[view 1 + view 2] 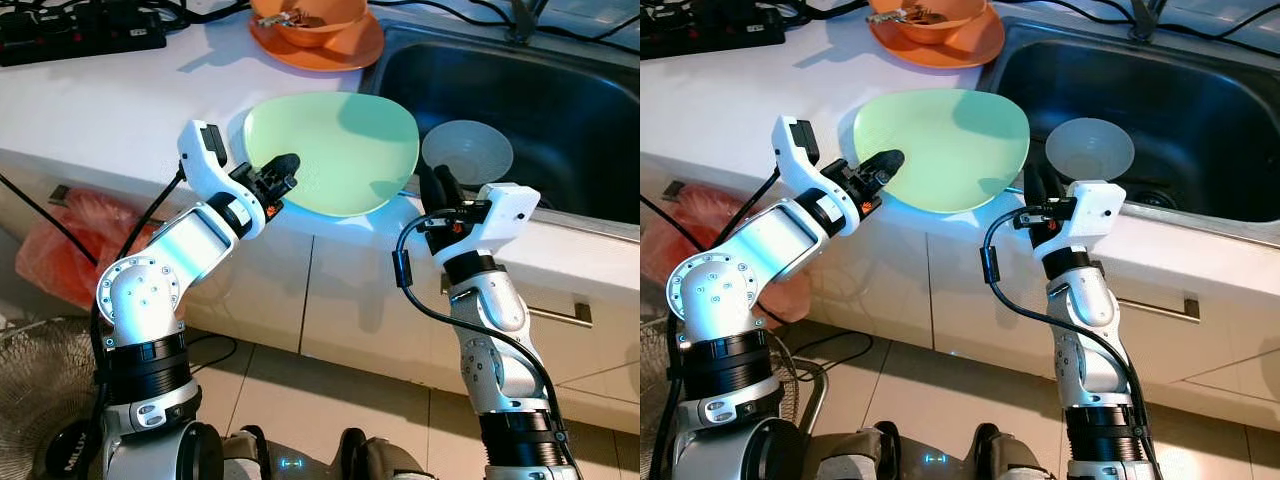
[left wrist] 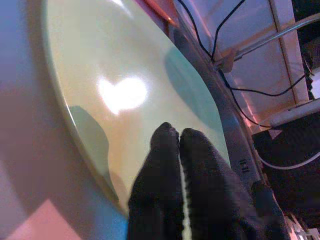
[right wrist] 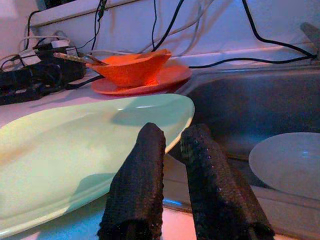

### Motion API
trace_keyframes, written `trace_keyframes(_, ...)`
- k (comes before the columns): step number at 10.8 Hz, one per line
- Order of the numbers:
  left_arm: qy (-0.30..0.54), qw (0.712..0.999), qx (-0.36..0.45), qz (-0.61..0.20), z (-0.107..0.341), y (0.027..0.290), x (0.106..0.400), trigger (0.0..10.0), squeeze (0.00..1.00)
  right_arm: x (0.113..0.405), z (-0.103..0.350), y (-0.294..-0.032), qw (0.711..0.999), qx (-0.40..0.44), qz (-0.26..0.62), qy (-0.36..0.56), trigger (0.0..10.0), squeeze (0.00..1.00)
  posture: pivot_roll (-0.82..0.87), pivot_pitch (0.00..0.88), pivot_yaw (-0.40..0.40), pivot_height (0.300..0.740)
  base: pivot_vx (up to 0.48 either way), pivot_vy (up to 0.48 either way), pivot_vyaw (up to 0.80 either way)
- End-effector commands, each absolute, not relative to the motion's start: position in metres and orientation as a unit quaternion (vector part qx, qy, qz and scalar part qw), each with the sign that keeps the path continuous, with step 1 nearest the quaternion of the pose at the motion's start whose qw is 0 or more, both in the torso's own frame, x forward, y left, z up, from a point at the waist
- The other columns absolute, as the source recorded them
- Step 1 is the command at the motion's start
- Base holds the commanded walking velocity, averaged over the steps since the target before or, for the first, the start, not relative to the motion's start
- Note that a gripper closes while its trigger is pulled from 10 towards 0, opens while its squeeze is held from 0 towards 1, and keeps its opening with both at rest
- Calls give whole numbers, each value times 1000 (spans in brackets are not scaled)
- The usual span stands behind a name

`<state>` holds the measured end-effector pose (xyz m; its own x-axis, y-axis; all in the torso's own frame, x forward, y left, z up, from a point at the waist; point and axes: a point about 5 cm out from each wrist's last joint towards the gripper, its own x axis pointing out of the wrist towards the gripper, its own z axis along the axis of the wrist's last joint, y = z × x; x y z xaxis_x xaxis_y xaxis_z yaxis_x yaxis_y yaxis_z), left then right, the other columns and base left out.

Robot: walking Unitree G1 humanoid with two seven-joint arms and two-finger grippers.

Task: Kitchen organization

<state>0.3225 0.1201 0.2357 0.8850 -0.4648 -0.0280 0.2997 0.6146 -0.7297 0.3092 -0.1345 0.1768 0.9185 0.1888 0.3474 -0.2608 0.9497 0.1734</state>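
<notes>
Power strip (image 1: pixel 80 35): black, far left on the white countertop (image 1: pixel 120 110), cables trailing off it.
Red bag (image 1: pixel 75 245): hanging from a cabinet handle below the counter edge, left of the robot.
Left gripper (image 1: pixel 281 172): at the near-left rim of the green plate (image 1: pixel 335 150); the left wrist view shows its two fingers (image 2: pixel 167 165) close together with a narrow gap, tips lying over the plate's surface. Whether they touch the plate, cannot tell.
Green plate: large, pale green, lying flat on the countertop near the front edge, just left of the sink (image 1: pixel 540 100); its right rim reaches the sink's edge.
Orange bowl (image 1: pixel 308 18): sits on an orange plate (image 1: pixel 320 50), behind the green plate at the back of the counter; utensils lie in the bowl.
Right gripper (image 1: pixel 438 185): at the counter's front edge, between the green plate and the sink, pointing toward the back wall; fingers (image 3: pixel 137 175) slightly apart, holding nothing.
Sink: dark steel basin on the right.
Clear bowl (image 1: pixel 467 152): pale, translucent, inside the sink at its near-left corner, just beyond the right gripper.
</notes>
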Motion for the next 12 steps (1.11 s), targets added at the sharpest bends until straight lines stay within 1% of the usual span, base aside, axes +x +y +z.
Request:
trace_keyframes(1,118,893,-379,-212,232,118,320,0,0,309,167,-138,977,116,109,-140,10000,0,103,220,-40,740,0,0,0)
trace_keyframes(10,110,893,-377,-218,235,117,320,0,0,309,166,-135,977,117,114,-137,10000,0,107,208,-37,740,0,0,0)
trace_keyframes(11,69,891,-375,-247,247,114,317,8784,0,309,166,-135,977,117,115,-137,10000,0,107,208,-38,740,0,0,0)
trace_keyframes(12,19,887,-368,-279,262,111,312,10000,0,309,166,-135,977,117,115,-137,10000,0,105,208,-40,740,0,0,0)
